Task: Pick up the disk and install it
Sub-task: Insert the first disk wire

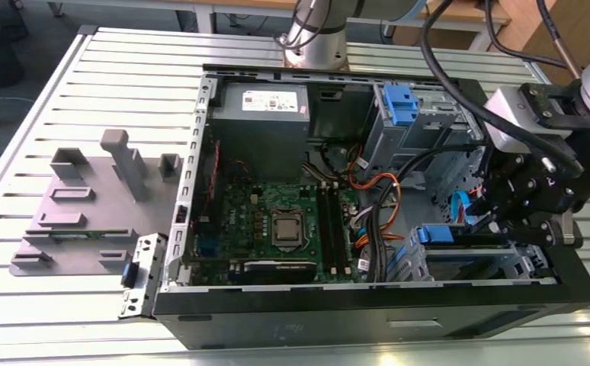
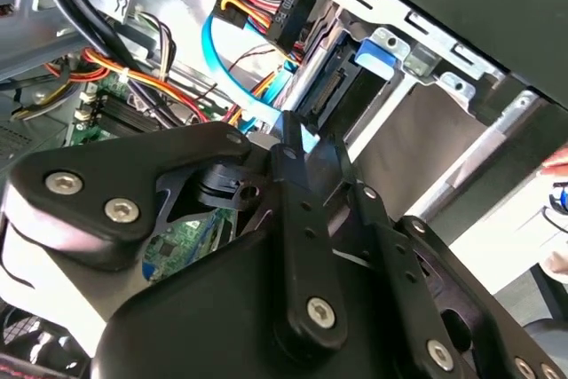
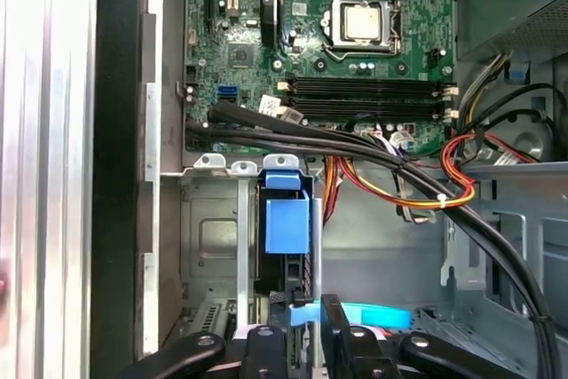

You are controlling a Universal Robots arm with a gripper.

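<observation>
The disk (image 1: 440,233) stands on edge in the lower drive cage at the front corner of the open computer case, on the exterior view's right, with its blue bracket facing up. In the first wrist view, the disk (image 3: 287,224) sits between the cage's metal rails. Its blue bracket end (image 2: 377,55) also shows in the second wrist view. My black gripper (image 1: 524,229) hangs just above and beside that cage, close to the disk's end. In both wrist views, the gripper (image 3: 302,317) (image 2: 311,144) points at the disk, with a light-blue flat cable (image 3: 373,315) crossing right by it.
Bundles of black, orange and red cables (image 1: 376,198) run beside the cage. The motherboard (image 1: 274,221) lies mid-case, with a grey box with a white sticker (image 1: 264,107) at the back and a second blue tab on a metal cage (image 1: 401,103). A grey fixture plate (image 1: 81,206) lies on the slatted table.
</observation>
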